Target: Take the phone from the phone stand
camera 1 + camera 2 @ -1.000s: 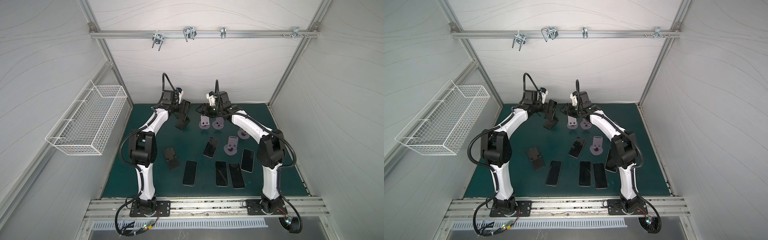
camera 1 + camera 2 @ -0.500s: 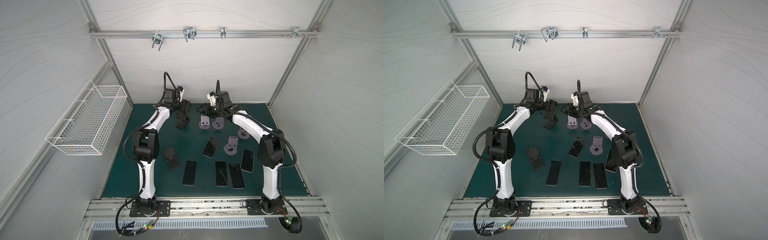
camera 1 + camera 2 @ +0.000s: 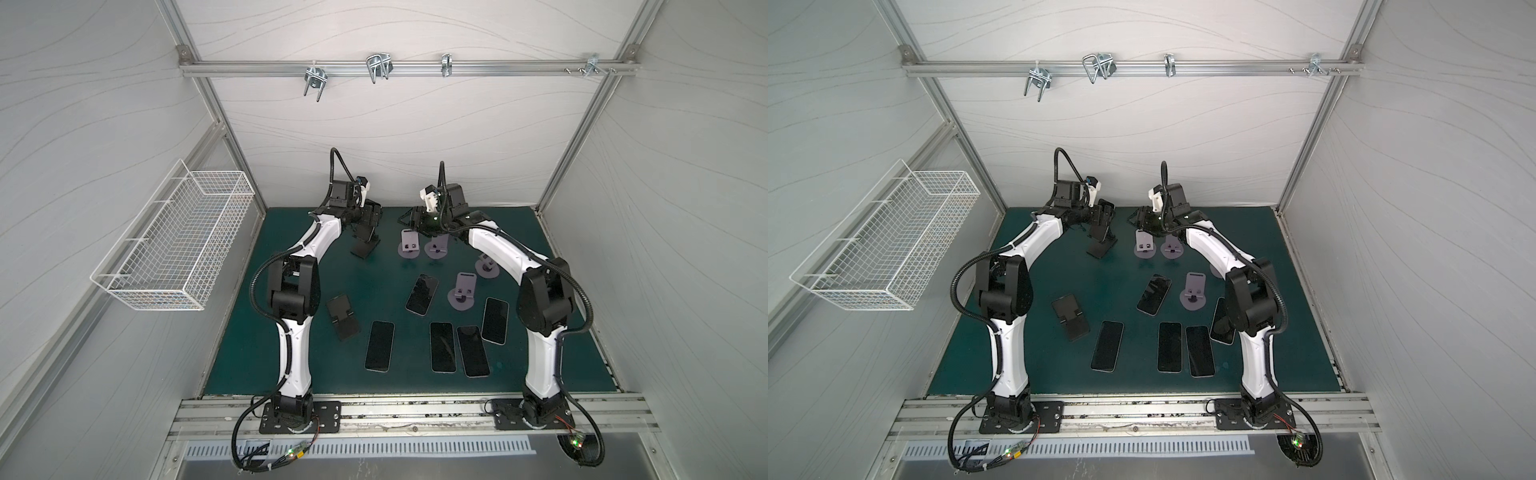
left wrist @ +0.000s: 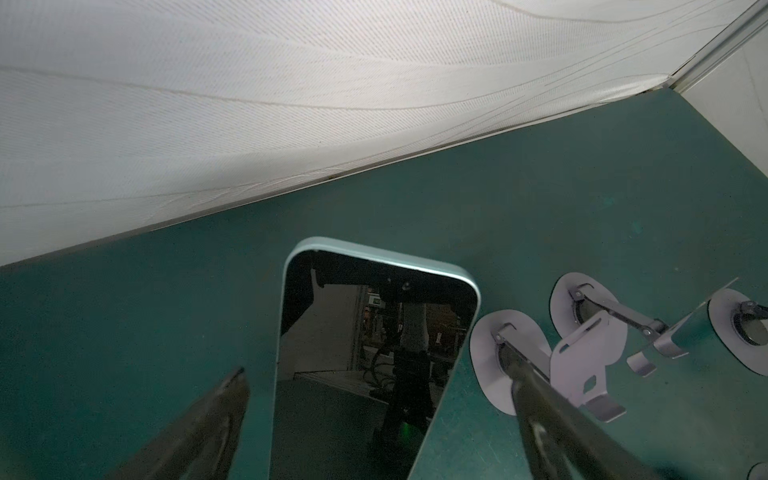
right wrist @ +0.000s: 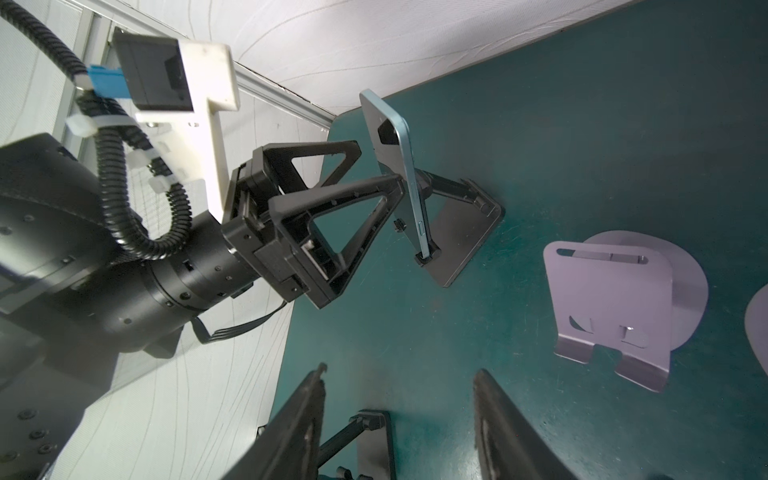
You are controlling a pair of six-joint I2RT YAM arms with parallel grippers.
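Obs: the left gripper [image 5: 376, 166] is standing wide open, jaws straddling the phone [image 4: 374, 332] on either side. In the left wrist view a gap is showing between each jaw and the phone's edges, so nothing is being gripped. The phone is leaning back in the black phone stand [image 5: 465, 232], its lower edge sitting in the stand's front lip, screen dark. In both top views this pair is sitting at upper centre of the frame, just left of the middle, near the back wall.

The right gripper [image 5: 400, 370] is hovering to the right of them, jaws partly apart with bare counter [image 4: 124, 311] showing between the tips; it is holding nothing. A purple stand [image 5: 611, 299] is standing just beside it. Five other phones [image 3: 442, 347] are lying flat, screens up, at lower centre of both top views, well apart from both grippers.
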